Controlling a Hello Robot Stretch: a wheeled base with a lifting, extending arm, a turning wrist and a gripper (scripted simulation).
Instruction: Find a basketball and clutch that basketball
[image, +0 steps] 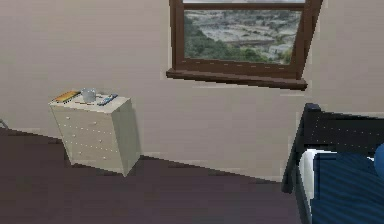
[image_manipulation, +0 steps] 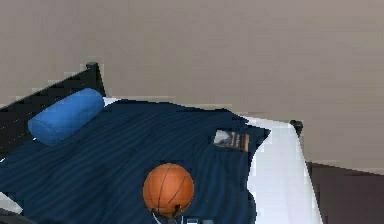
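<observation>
The basketball (image_manipulation: 168, 188) on the blue bedspread (image_manipulation: 120, 150) should be taken centrally by the gripper (image_manipulation: 168, 214); its jaws' spread cannot be told.

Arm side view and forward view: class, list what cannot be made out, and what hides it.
Forward view: items on the dresser, too small to name.
Forward view: bed, cut off by the right edge.
Arm side view: flat object on the blanket, too small to identify.
Arm side view: claw, cut by the bottom edge near the basketball; whether it holds anything, untellable.
</observation>
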